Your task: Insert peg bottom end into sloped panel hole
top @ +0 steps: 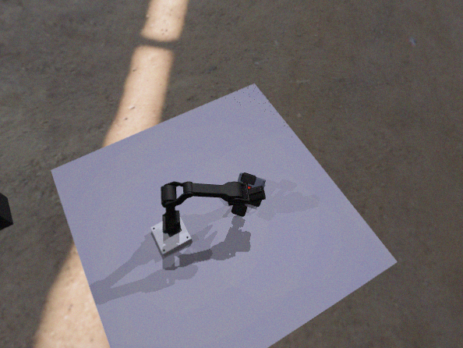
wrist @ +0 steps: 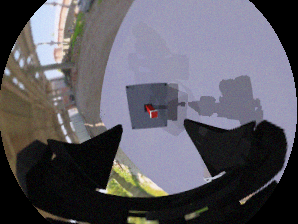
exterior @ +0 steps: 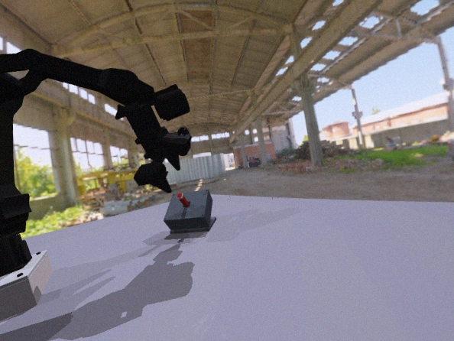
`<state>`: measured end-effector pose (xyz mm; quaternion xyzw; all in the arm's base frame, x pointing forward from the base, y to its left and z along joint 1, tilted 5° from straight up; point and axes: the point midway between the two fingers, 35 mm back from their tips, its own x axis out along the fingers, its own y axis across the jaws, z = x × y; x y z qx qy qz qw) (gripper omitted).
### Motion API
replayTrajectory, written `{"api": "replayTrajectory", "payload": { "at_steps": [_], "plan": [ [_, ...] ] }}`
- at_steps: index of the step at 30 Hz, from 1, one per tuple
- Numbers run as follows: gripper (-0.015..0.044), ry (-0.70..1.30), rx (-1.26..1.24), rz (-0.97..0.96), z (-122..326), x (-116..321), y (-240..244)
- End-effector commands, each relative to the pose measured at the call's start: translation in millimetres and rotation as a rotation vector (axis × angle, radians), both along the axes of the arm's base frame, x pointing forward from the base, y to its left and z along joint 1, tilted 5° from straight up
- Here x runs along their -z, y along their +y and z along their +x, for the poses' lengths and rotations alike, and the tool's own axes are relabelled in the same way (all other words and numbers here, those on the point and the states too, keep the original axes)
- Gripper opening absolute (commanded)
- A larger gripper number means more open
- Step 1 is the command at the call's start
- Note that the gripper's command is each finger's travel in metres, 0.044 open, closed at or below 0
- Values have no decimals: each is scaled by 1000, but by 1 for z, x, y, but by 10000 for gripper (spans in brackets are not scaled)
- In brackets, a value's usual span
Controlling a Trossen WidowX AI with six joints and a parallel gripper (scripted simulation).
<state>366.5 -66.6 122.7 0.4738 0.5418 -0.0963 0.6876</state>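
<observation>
"Sunlight lies in a pale band across the rough floor [top: 152, 78], past the tabletop [top: 296, 250] [exterior: 306, 275] [wrist: 215, 45]. What stands on it?"

"From above, my white base plate [top: 159, 243] [exterior: 43, 267] is at about seven o'clock on it, towards the middle. My arm [top: 210, 189] [exterior: 72, 73] bends over from there to the dark sloped panel [top: 262, 182] [exterior: 191, 219] [wrist: 140, 95], which sits at about two o'clock from the plate."

"And your fingers [top: 245, 195] [exterior: 173, 180]?"

"Spread wide, with nothing between them. In the exterior view they hang above the panel, at about eleven o'clock from it, apart from the peg."

"Where is the peg [exterior: 183, 199] [wrist: 151, 111], then?"

"It stands in the panel's face, red and tilted, its top end sticking out. In my wrist view the panel is near the middle, beyond my two fingertips. How deep the peg sits, I cannot tell."
</observation>
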Motion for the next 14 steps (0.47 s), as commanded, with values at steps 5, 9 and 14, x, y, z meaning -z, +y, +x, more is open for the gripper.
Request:
{"api": "replayTrajectory", "payload": {
  "at_steps": [5, 9, 14],
  "plan": [
    [440, -3, -4, 1, -6, -13, -5],
    [440, -3, -4, 1, -6, -14, -6],
    [440, -3, -4, 1, -6, -14, -6]
  ]
}}
